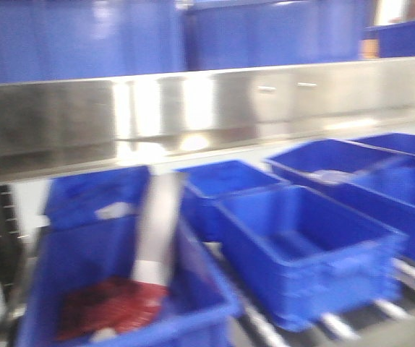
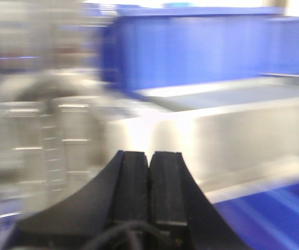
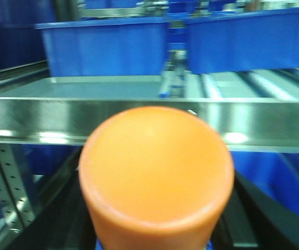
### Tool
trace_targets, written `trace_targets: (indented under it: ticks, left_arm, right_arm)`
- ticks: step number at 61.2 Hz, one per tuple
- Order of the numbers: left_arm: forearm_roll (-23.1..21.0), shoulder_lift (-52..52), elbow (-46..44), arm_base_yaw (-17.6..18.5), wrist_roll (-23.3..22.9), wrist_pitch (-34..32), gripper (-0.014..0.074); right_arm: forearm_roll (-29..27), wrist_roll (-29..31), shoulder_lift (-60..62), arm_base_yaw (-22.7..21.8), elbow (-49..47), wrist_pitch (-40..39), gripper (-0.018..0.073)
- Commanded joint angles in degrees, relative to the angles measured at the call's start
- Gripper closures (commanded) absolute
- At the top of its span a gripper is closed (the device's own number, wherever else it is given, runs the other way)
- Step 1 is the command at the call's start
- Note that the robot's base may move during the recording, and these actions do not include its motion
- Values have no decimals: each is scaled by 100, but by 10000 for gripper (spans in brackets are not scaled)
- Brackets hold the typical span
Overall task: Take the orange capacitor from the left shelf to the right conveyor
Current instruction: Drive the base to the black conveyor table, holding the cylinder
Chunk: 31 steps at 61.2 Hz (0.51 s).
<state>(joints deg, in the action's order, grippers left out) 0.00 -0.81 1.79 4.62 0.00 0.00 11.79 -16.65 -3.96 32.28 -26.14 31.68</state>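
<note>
The flat top of the orange capacitor fills the lower middle of the right wrist view. My right gripper is shut on it, with a black finger showing on each side. Just ahead runs the shiny steel lip of the left shelf, with a perforated upright below it. My left gripper is shut with nothing between its pads, facing the same steel shelf. In the blurred front view the shelf lip crosses the frame and neither gripper shows. The right conveyor is out of view.
Blue plastic bins stand on the shelf and below it. One lower bin holds a red item and a leaning silvery strip. Metal rollers lie behind the shelf lip on the right.
</note>
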Motion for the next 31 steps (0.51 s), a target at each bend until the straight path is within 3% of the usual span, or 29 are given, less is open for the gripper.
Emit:
trace_targets:
  ticks: [1, 31]
  left_arm:
    - [-31, 46, -34, 30, 0, -496, 701]
    - [-31, 46, -34, 30, 0, -496, 701]
  right_arm:
    - [106, 14, -60, 2, -145, -513, 503]
    - [106, 14, -60, 2, -145, -513, 503]
